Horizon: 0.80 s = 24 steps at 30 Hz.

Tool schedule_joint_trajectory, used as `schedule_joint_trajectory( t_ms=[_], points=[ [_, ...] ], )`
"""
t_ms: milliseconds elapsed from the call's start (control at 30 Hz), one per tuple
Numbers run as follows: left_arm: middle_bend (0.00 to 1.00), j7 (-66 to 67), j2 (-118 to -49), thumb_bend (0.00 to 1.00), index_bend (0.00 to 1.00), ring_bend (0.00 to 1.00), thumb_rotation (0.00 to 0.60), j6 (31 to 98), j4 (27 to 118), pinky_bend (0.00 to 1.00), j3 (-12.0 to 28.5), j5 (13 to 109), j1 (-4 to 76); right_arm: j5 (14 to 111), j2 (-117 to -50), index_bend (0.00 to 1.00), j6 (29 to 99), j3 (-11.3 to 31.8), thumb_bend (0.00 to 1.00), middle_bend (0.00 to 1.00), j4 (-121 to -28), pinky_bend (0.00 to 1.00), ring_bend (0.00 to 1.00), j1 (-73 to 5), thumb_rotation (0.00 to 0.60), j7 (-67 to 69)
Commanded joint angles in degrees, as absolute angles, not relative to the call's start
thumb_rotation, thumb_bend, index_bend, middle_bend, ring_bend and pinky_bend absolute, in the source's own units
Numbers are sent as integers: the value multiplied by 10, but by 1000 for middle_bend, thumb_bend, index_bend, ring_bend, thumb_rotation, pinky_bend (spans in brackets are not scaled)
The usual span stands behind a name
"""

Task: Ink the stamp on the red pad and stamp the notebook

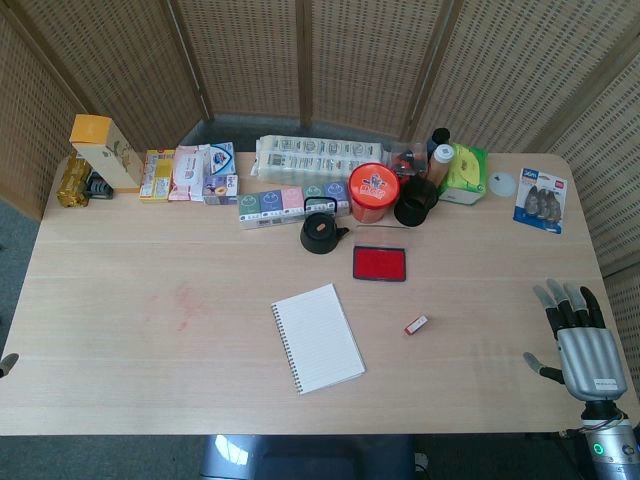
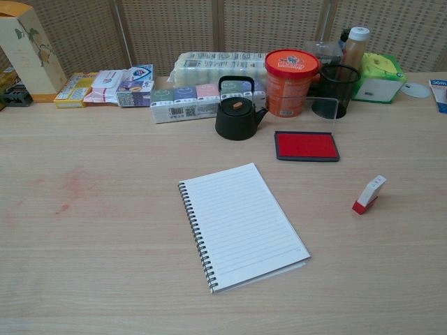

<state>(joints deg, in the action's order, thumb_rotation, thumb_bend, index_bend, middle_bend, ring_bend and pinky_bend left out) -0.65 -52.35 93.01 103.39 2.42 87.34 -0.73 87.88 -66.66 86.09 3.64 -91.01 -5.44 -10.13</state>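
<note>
Stamp [image 2: 368, 194] is lying on its side right of the notebook [image 2: 241, 225], long axis slanting, red end toward the near-left. Right hand [image 1: 580, 335] is resting empty, fingers spread; left hand is barely showing, state unclear.

You have one spiral notebook [image 2: 242, 225], one red ink pad [image 2: 306, 146], one small stamp [image 2: 368, 194], one black teapot [image 2: 236, 112], one orange tub [image 2: 291, 80], one black mesh cup [image 2: 337, 91], one green tissue pack [image 2: 377, 75], and one robot hand [image 1: 585, 340] plainly in view
</note>
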Motion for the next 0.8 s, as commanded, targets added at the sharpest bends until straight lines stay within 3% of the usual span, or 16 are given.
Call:
schedule_joint_trajectory(
  t_ms=[33, 333, 433, 533, 600, 700, 800],
  points=[
    [0, -6, -524, 5, 0, 9, 600, 930, 1033, 0, 24, 874, -7, 879, -667, 70, 862, 36, 0, 11, -909, 17, 2, -54, 536, -101],
    [0, -4, -524, 5, 0, 9, 600, 930, 1034, 0, 25, 874, -8, 884, -671, 67, 862, 36, 0, 39, -899, 18, 29, -56, 535, -97],
    [0, -3, -525, 5, 0, 9, 600, 930, 1034, 0, 26, 875, -8, 892, -677, 51, 869, 39, 0, 155, -890, 66, 158, -58, 535, -91],
    [0, -3, -525, 5, 0, 9, 600, 928, 1034, 0, 27, 872, -7, 903, -687, 44, 879, 43, 0, 340, -875, 283, 355, -61, 534, -83],
    [0, -2, -525, 6, 0, 9, 600, 925, 1035, 0, 28, 868, -6, 914, -695, 31, 883, 43, 0, 509, -860, 536, 531, -65, 533, -73],
    [0, -1, -525, 5, 0, 9, 600, 923, 1035, 0, 29, 865, -5, 926, -705, 5, 874, 39, 0, 676, -841, 813, 717, -75, 531, -60],
    [0, 1, -526, 6, 0, 9, 600, 922, 1036, 0, 30, 863, -5, 934, -709, 0, 862, 33, 0, 773, -832, 962, 835, -83, 573, -62]
  ],
)
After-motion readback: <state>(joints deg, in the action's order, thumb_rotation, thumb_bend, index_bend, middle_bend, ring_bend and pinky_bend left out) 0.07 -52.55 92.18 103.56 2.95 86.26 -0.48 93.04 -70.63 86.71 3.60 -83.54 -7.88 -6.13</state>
